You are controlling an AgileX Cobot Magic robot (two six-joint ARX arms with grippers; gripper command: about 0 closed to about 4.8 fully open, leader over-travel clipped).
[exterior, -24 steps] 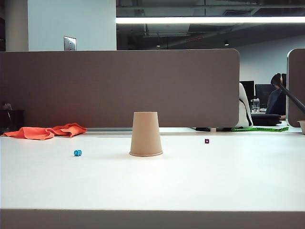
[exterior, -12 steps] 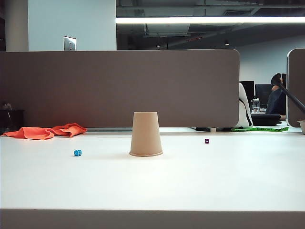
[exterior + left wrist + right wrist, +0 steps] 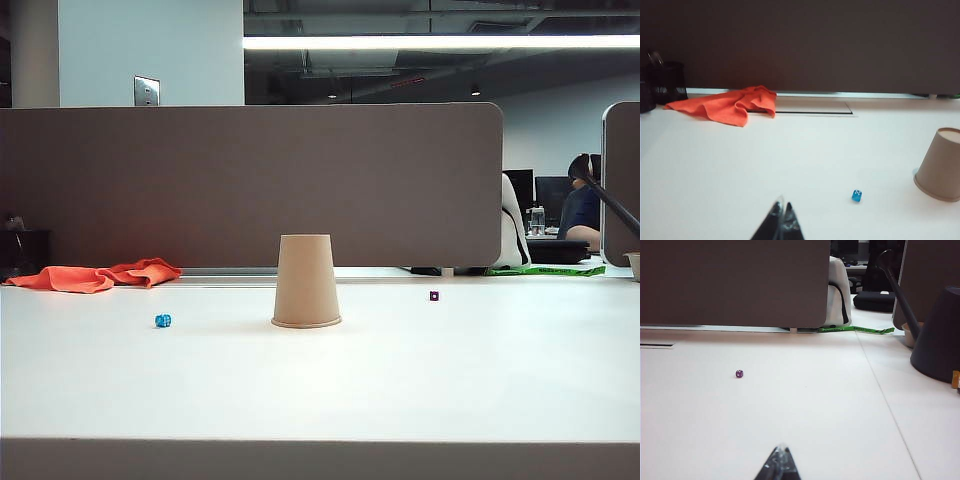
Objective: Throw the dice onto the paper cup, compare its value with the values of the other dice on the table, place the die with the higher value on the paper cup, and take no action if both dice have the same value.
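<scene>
The tan paper cup (image 3: 306, 281) stands upside down at the table's middle; the left wrist view also catches the cup (image 3: 941, 164). The dark purple dice (image 3: 434, 296) lies on the table to the cup's right, and the right wrist view shows that dice (image 3: 739, 373) far ahead of my right gripper (image 3: 782, 448), which is shut and empty. The blue other dice (image 3: 163, 320) rests left of the cup. My left gripper (image 3: 782, 204) is shut with nothing in it, and the blue dice (image 3: 856, 195) lies off to its side. Neither gripper shows in the exterior view.
An orange cloth (image 3: 95, 275) lies crumpled at the back left, by a grey partition (image 3: 250, 185). A black mesh holder (image 3: 667, 82) stands beside the cloth. A dark conical object (image 3: 940, 335) sits at the table's right side, with a green strip (image 3: 855, 330) behind.
</scene>
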